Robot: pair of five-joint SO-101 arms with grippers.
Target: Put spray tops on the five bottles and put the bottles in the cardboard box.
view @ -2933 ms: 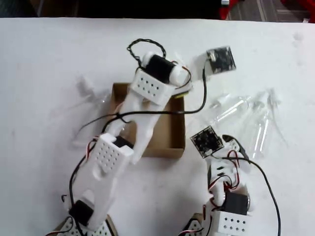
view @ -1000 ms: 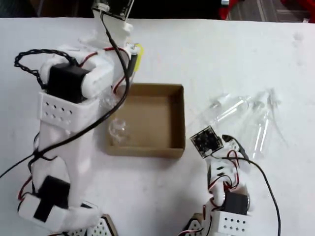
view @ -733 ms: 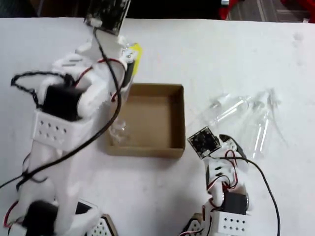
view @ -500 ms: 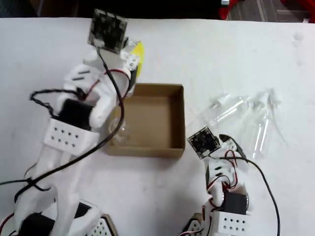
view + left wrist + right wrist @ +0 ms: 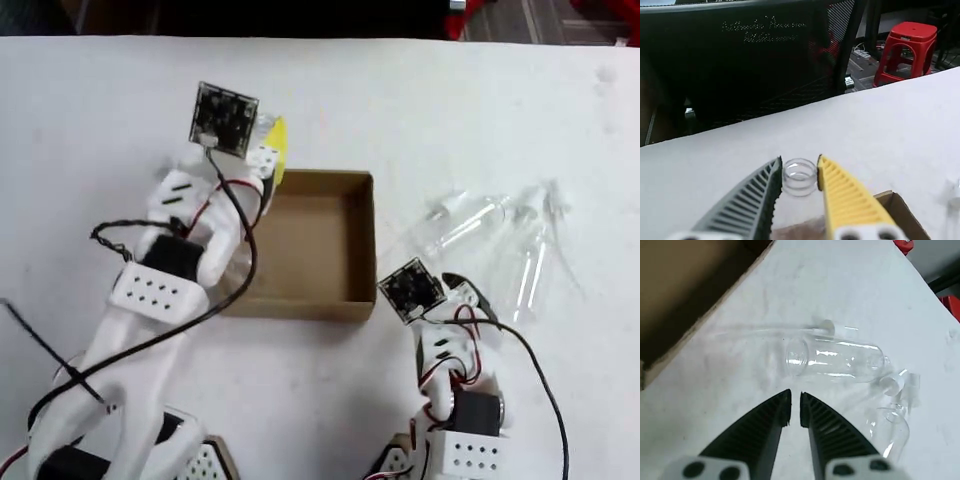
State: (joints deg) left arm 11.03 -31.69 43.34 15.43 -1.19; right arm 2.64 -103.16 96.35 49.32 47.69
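Note:
My left gripper [image 5: 799, 161], with one grey and one yellow finger, is shut on the neck of a clear bottle [image 5: 800, 177] that has no spray top. In the high view this gripper [image 5: 267, 142] stands at the far left corner of the open cardboard box [image 5: 345, 290]. Right of the box lie clear bottles [image 5: 468, 222] and loose spray tops [image 5: 548, 197]. My right gripper [image 5: 795, 409] is shut on nothing, close to the table, just short of a lying topless bottle [image 5: 837, 360]. A spray top with its tube [image 5: 826, 327] lies beyond that bottle.
The left arm [image 5: 160, 290] lies across the box's left wall. A second bottle [image 5: 889, 429] and another spray top [image 5: 900, 382] lie close to the right gripper. The box's edge [image 5: 705, 320] runs beside the right gripper. Bare white table [image 5: 450, 90] stretches behind the box.
The left arm has swung from high up at the left down toward the box, bringing its gripper and bottle to the far left corner. The right arm has barely shifted.

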